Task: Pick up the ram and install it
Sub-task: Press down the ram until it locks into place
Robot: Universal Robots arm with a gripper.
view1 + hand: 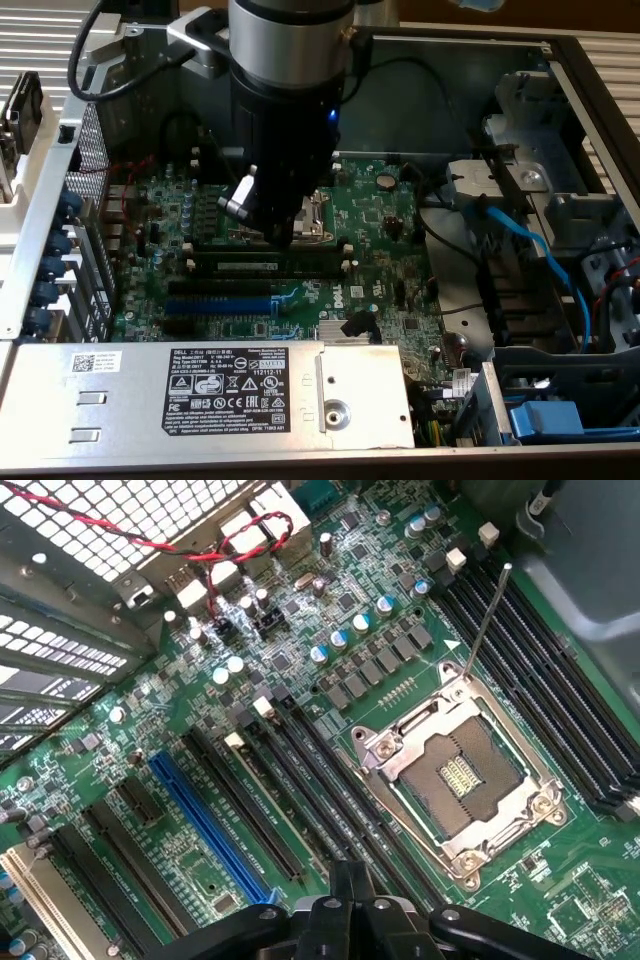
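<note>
Scene: open grey metal computer case [570,70] with a green motherboard [385,215] lying flat inside, plus a silver power supply box with a black label [200,390] along the near edge.

Ram location: long thin dark green memory stick with a white label strip [262,265] lying lengthwise along one of the black memory slots, between the silver square CPU socket [455,780] and the long blue expansion slot [205,820]. Sits right under the arm's tool in the exterior view.

Done so far: pick-up looks finished, since the stick is down on the board and lined up with a slot, not off to the side anywhere.

Left to do: honestly hard to call. Looks lowered into the slot, but can't tell whether fully clicked home or whether the end clips have latched. Probably in the seating part of the job, not the carrying part.

Other slots: the long black memory slots on the far side of the socket [560,700] look bare.

Hand: black two-finger gripper [283,238] hanging straight down over the stick, near its middle. In the wrist view, gripper [345,880] fingers pressed together with no gap.

Holding: nothing pinched between the fingers.

Touching: tip very close to the stick's top edge, maybe pushing on it, but can't confirm actual contact.
</note>
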